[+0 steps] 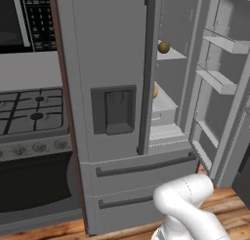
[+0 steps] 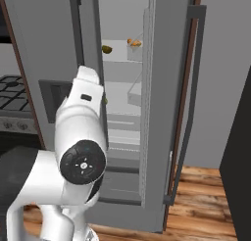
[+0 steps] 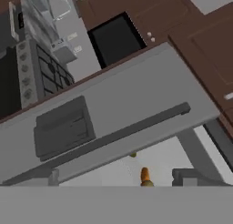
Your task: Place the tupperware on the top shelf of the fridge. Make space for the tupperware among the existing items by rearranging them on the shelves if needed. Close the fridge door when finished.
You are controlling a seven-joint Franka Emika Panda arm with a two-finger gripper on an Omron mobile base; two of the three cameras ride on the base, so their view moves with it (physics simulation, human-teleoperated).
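Note:
The fridge (image 1: 112, 63) stands with its left door shut and its right door (image 1: 224, 88) swung open. On the top shelf (image 1: 175, 55) lies a brown-green round fruit (image 1: 163, 47), also the fruit (image 2: 107, 49). A tan item (image 1: 155, 91) peeks from behind the left door on the shelf below. In the hand view an orange carrot (image 3: 144, 175) lies inside the fridge past the left door's handle (image 3: 123, 132). My gripper (image 3: 119, 180) is open and empty, its fingertips (image 3: 53, 177) far apart, facing the left door's edge. The tupperware is out of view.
A gas stove (image 1: 29, 112) and a microwave (image 1: 24, 19) stand left of the fridge. Orange and tan foods (image 2: 134, 42) sit on the top shelf. The open door's bins (image 1: 217, 80) jut out at right. My arm's elbow (image 1: 188, 197) hangs before the drawers.

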